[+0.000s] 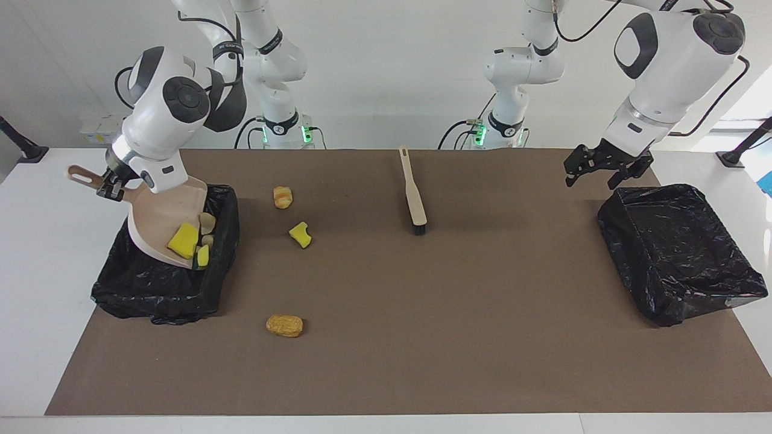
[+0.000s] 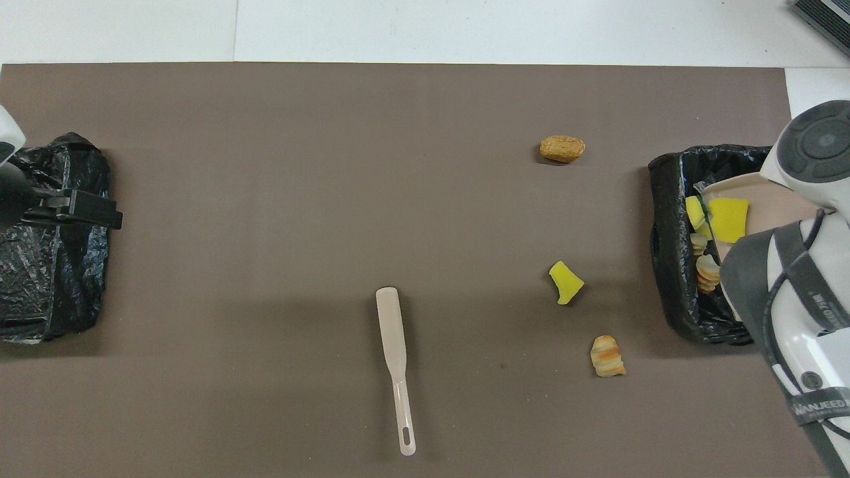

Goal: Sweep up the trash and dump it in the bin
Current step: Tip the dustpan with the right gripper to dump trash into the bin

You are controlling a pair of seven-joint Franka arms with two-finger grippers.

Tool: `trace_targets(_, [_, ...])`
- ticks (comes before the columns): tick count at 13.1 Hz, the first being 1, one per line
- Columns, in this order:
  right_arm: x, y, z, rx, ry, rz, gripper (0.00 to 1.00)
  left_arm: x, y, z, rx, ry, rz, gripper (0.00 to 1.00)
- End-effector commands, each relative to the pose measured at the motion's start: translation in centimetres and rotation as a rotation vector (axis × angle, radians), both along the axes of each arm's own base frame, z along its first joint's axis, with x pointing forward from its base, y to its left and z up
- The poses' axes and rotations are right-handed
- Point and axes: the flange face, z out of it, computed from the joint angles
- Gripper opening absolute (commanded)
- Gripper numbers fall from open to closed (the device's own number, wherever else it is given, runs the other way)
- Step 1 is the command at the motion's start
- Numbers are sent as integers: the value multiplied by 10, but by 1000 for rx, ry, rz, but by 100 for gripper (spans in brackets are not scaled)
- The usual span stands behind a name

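Right gripper [image 1: 112, 190]: I see it clenched on the dustpan [image 1: 158, 223] handle, pan tilted over the bin [image 1: 163, 289].
Trash: yellow sponge [image 1: 183, 240] on the pan lip, pieces in the bin; three scraps on the mat [image 1: 386, 361]: yellow chunk [image 1: 300, 234], bread lump [image 1: 282, 196], brown lump [image 1: 284, 325].
Left gripper [image 1: 606, 166]: released, over the second bin [image 1: 681, 253].
Brush [image 1: 413, 193]: lying mid-mat.

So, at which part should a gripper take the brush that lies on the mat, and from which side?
Probably by the thin handle end of the brush, which points toward the robots, coming straight down from above. It lies flat with bare mat on both sides, so the fingers could close across the narrow handle; the bristle end is wider.
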Motion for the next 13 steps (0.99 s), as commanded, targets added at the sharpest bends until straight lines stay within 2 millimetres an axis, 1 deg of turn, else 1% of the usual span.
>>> trace_targets(1, [-12,3,8,-66,17,-23,0,-2,0,6,23,9,-16,100])
trace_targets(2, [-13,6,13,-103,20,-16,0,-2,1,5,38,19,-24,100])
trace_targets(3, [-12,15,15,-129,17,5,0,-1,1,12,70,6,-39,100])
trace_targets(4, [-13,14,14,-133,24,-4,0,2,-1,17,71,-3,-41,100])
trace_targets(5, [-13,14,12,-134,28,-7,0,3,-5,16,72,-4,-52,100])
trace_targets(6, [-14,10,10,-137,35,-17,0,1,-18,15,72,-2,-80,100])
trace_targets(7, [-16,12,12,-147,43,-30,0,0,-11,15,72,2,-77,100])
trace_targets(8, [-19,17,14,-163,46,-45,0,0,-12,15,71,2,-88,100])
trace_targets(9, [-20,31,15,-169,48,-34,0,-1,-11,15,71,2,-88,100])
trace_targets(10, [-23,31,18,-179,55,-56,0,-1,-10,15,71,2,-91,100])
trace_targets(12, [-31,37,25,-175,67,-75,0,-2,-8,14,71,9,-103,100])
trace_targets(13, [-32,31,26,-169,68,-85,0,-4,-9,14,71,18,-105,100])
